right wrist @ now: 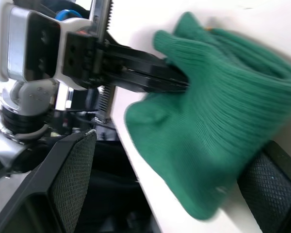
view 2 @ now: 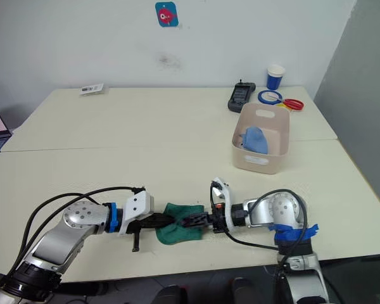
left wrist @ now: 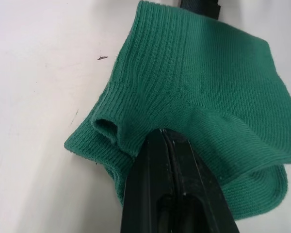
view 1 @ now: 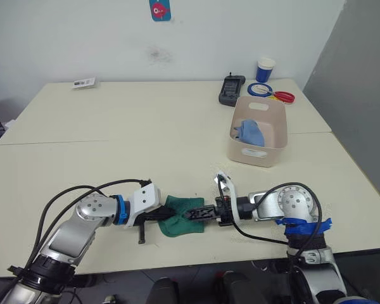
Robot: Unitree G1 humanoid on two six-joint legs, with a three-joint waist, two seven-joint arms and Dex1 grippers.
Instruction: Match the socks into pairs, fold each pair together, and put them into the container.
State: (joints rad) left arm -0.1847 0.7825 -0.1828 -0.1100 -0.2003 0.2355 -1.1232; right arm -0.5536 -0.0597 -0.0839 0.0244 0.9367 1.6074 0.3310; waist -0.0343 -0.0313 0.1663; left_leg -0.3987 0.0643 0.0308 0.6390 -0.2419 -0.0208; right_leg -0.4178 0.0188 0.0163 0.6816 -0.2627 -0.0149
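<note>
**Green pair pinched from both sides at the front of the bench**

While the dark green socks [view 1: 183, 217] lie bunched near the front edge of the bench [view 1: 114, 126], both arms meet over them. The left pincer [view 1: 166, 217] has its two black fingers pressed together on a ribbed fold of the green knit, as the left wrist view shows plainly. The right pincer [view 1: 196, 214] comes in from the opposite side, its padded fingers spread with the green bundle lying between them; whether they bear on the cloth I cannot tell.

The knit looks soft, light and limp, so I judge it will sag and slide out of a fold unless held at a doubled edge. The thick ribbed cuff seems the surest place to take hold, since it gives the fingers several layers to bite.

The container [view 1: 273, 121] stands well apart, further back on the robot's right side of the bench. Light blue socks [view 1: 251, 132] already lie inside it. Beyond it sit a black handset [view 1: 231, 89], a paper cup [view 1: 265, 69] and rings of tape [view 1: 270, 92], and a small card [view 1: 84, 83] lies at the far left.
</note>
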